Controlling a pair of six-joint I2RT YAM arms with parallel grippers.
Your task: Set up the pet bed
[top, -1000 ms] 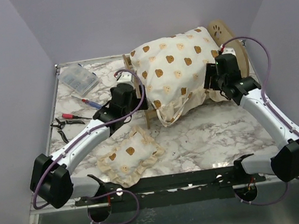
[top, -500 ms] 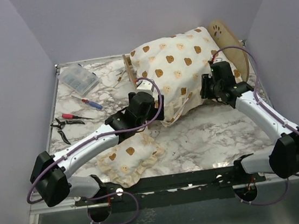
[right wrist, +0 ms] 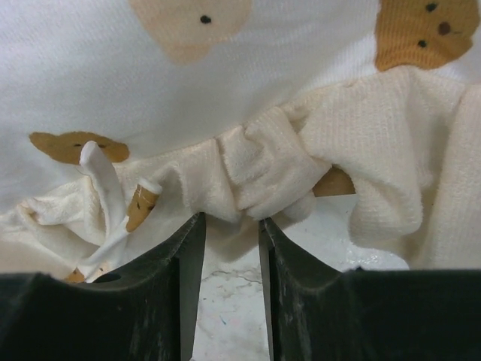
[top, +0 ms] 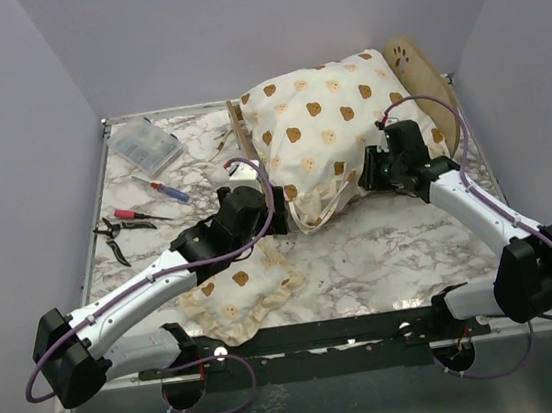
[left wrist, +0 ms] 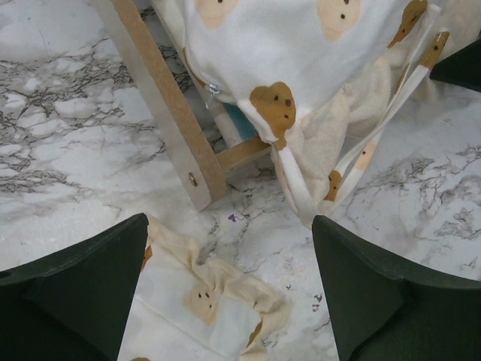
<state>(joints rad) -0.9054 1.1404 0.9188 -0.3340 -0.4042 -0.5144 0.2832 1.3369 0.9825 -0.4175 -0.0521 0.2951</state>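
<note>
Apparently seating the cushion (top: 326, 120) on the pet bed (top: 409, 59): right fingers (right wrist: 161, 301) nearly together at its ruffle (right wrist: 263, 173), hold unclear; left fingers (left wrist: 75, 293) apart; next needs a firm pinch.

Item: pet bed (top: 432, 97), a small frame of light plywood, standing on its feet.
Place: far half of the bench (top: 381, 244), right of centre; head end towards the far right corner, foot end towards the middle.
Headboard (top: 419, 73): rounded top with a paw-print cutout (top: 401, 52), rising above the cushion (top: 327, 130).
Footboard (left wrist: 154, 98): low plain board, its bottom corner resting on the bench, one small screw head near the foot.
Side rail (left wrist: 242, 153): thin strip meeting the footboard just above the bench.
Base (left wrist: 242, 126): only a sliver of blue shows; stripes cannot be made out.
Cover: the bear-print cushion lies over the frame and hides most of it.
</note>
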